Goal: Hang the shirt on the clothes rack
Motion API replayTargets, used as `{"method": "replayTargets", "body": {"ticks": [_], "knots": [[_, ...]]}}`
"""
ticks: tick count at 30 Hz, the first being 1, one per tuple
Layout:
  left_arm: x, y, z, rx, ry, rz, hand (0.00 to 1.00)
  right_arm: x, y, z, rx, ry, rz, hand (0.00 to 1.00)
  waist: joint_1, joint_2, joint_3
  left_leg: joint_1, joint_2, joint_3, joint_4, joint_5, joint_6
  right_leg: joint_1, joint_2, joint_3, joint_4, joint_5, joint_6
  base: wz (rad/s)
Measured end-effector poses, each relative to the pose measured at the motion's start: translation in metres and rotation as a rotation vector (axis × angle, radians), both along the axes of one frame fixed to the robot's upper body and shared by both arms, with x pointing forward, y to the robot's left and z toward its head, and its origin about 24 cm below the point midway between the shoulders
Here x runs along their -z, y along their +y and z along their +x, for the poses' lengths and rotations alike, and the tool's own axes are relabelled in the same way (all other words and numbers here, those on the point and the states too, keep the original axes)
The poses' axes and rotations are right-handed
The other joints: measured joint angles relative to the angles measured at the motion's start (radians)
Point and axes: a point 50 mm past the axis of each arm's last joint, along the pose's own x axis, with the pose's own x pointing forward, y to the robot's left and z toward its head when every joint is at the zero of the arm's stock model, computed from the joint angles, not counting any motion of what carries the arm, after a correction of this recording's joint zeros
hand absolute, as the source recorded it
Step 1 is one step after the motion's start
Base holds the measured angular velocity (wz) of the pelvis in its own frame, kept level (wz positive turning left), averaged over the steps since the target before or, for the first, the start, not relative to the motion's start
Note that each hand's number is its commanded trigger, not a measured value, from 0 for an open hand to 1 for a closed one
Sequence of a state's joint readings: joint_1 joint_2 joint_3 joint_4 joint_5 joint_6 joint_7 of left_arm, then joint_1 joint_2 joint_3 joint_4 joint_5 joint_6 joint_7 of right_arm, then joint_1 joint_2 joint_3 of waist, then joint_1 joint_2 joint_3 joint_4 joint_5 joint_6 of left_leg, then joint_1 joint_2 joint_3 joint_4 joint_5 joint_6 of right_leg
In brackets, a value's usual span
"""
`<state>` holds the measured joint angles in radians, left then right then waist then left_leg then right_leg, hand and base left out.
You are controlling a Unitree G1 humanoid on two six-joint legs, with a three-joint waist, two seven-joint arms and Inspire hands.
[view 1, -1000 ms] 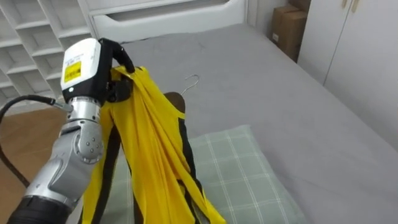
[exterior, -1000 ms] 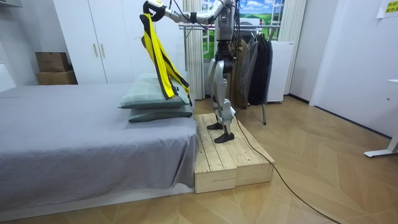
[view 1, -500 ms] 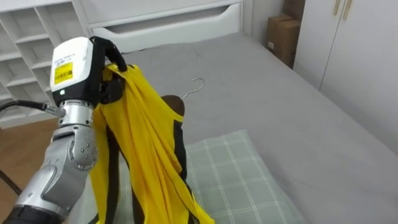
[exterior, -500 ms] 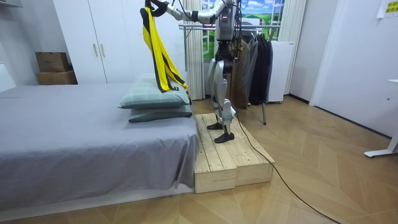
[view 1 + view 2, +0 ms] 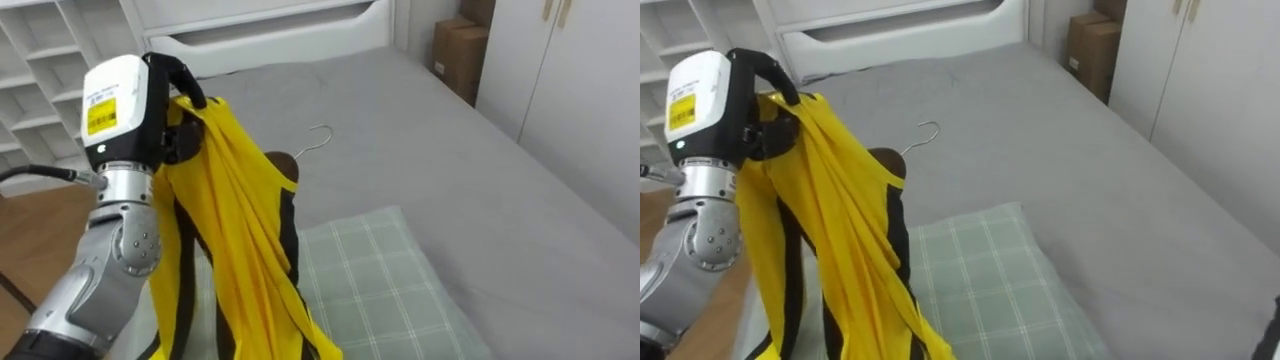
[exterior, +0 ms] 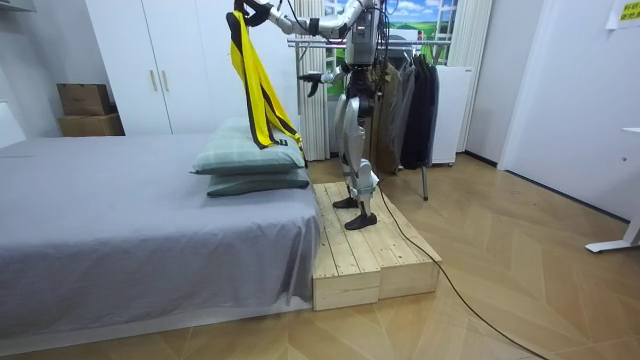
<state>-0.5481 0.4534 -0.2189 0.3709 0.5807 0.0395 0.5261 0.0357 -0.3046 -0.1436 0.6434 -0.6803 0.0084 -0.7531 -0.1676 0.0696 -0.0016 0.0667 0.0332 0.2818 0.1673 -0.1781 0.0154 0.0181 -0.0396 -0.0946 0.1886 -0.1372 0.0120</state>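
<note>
Your left hand (image 5: 128, 108) is up high over the near end of the bed, fingers (image 5: 182, 78) curled tight round the bunched top of the yellow garment with black trim (image 5: 240, 225). The garment hangs straight down from that grip. In the room view its lower end reaches the top of the green-check pillow (image 5: 372, 282), which sits on a second, darker pillow (image 6: 258, 184). The brown wooden hanger with a metal hook (image 5: 284, 166) is held up above the bed inside the hanging garment, one end sticking out of it, with the hook pointing toward the headboard. Your right hand (image 6: 309, 78) looks to be the dark shape held out at chest height toward the bed in the room view; it's too small there to tell open from closed. You're standing upright on the low wooden pallet platform (image 6: 372, 255) beside the bed, with the clothes rail of dark coats (image 6: 412, 100) behind you. White cubby shelving (image 5: 40, 60) is to your left, and cardboard boxes (image 5: 458, 48) and white wardrobe doors (image 5: 575, 90) are across the bed.
</note>
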Motion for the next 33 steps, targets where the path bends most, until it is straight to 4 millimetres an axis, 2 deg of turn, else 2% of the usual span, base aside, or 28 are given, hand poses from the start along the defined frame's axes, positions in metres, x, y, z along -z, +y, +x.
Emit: {"method": "replayTargets", "body": {"ticks": [9, 12, 14, 18, 23, 30, 33], "knots": [[-0.016, -0.014, -0.004, 0.095, -0.009, 0.015, 1.0, -0.047, 0.029, 0.03, -0.193, -0.229, -0.021, 0.0, 0.021, -0.006, 0.0004, -0.001, -0.002, -0.006, 0.0, 0.0, 0.0, 0.001, -0.003, 0.006, -0.003, 0.0, 0.001, 0.01], [-0.018, -0.018, -0.005, 0.133, -0.008, 0.02, 1.0, -0.064, 0.043, 0.039, -0.276, -0.292, 0.058, 0.0, 0.024, -0.006, 0.0003, 0.001, -0.001, -0.003, 0.0, 0.0, 0.0, 0.002, -0.001, 0.009, -0.003, 0.0, 0.001, -0.05], [-0.019, -0.021, -0.006, 0.157, -0.011, 0.023, 1.0, -0.074, 0.049, 0.043, -0.316, -0.331, 0.152, 0.0, 0.038, -0.007, 0.0008, 0.01, 0.001, 0.004, -0.002, 0.0, 0.0, 0.008, 0.0, 0.01, -0.001, 0.0, 0.001, -0.06], [-0.02, -0.023, -0.006, 0.174, -0.014, 0.029, 1.0, -0.074, 0.056, 0.046, -0.365, -0.321, 0.282, 0.0, 0.061, -0.008, 0.0014, 0.02, 0.006, 0.006, -0.002, -0.002, -0.003, 0.016, 0.004, 0.011, -0.004, 0.0, 0.001, 0.0], [-0.032, -0.031, -0.011, 0.23, -0.058, 0.035, 1.0, -0.068, 0.058, 0.049, -0.391, -0.301, 0.562, 0.0, 0.089, -0.007, 0.0012, 0.014, 0.007, 0.011, -0.003, -0.002, -0.003, 0.014, 0.006, 0.011, -0.007, 0.0, 0.0, 0.01], [-0.038, -0.023, -0.012, 0.218, -0.079, 0.051, 1.0, -0.065, 0.063, 0.053, -0.453, -0.278, 0.8, 0.0, 0.097, -0.006, 0.0009, 0.011, 0.007, 0.01, -0.003, -0.003, -0.004, 0.012, 0.006, 0.008, -0.011, 0.0, 0.0, 0.0], [-0.038, -0.024, -0.012, 0.215, -0.083, 0.066, 1.0, -0.069, 0.072, 0.061, -0.51, -0.276, 0.872, 0.0, 0.093, -0.007, 0.0009, 0.008, 0.007, 0.007, -0.003, -0.003, -0.004, 0.012, 0.005, 0.003, -0.014, 0.002, -0.002, 0.0]]}}
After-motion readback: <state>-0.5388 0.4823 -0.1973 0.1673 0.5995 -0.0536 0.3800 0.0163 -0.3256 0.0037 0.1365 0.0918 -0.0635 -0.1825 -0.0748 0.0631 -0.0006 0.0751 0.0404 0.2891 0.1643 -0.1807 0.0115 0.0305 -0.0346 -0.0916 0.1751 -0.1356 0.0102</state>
